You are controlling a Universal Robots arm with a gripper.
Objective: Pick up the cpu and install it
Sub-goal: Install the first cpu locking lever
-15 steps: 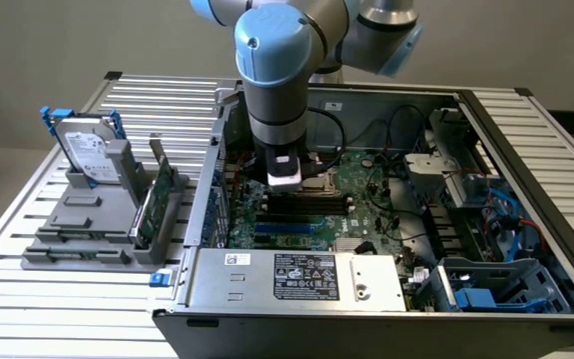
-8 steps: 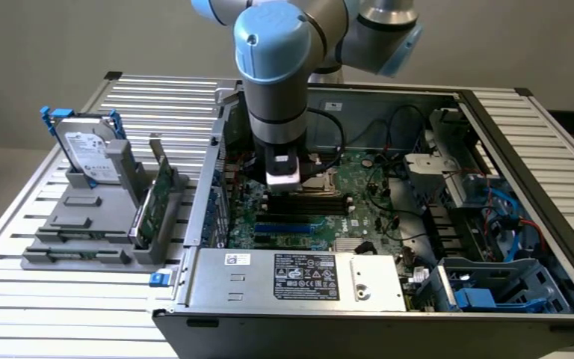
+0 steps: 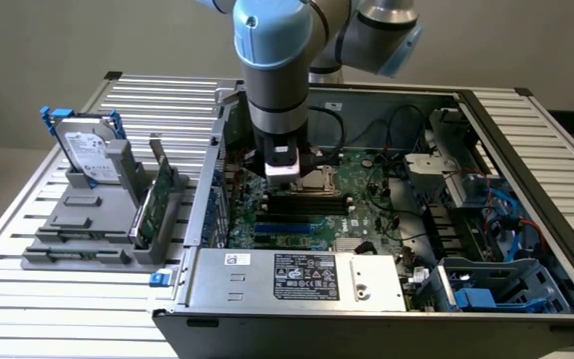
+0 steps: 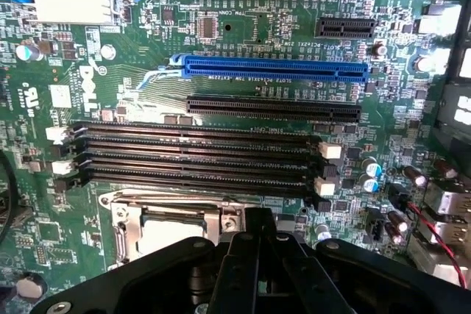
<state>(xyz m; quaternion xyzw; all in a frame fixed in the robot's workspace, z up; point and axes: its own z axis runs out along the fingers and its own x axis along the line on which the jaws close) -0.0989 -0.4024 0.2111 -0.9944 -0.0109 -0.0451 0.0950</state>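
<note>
CPU (image 4: 174, 220), silvery and square, lies in its metal-framed socket (image 4: 129, 229) on the green motherboard (image 4: 243, 34), directly under the gripper (image 4: 259, 234); in the wrist view the dark jaws are closed together just above the socket's edge and hold nothing. In the exterior view the near side shows the computer case's (image 3: 526, 172) grey power supply (image 3: 297, 278) with its label, sitting on the slatted metal table (image 3: 57, 321). Beyond it, the arm (image 3: 277, 67) reaches straight down into the open case over the board. On the near side of the socket run four black memory slots (image 4: 199, 159), then a blue expansion slot (image 4: 276, 70). At the exterior view's left, a grey rack (image 3: 87, 224) holds an upright hard drive (image 3: 93, 157) and a green card (image 3: 159, 196).
</note>
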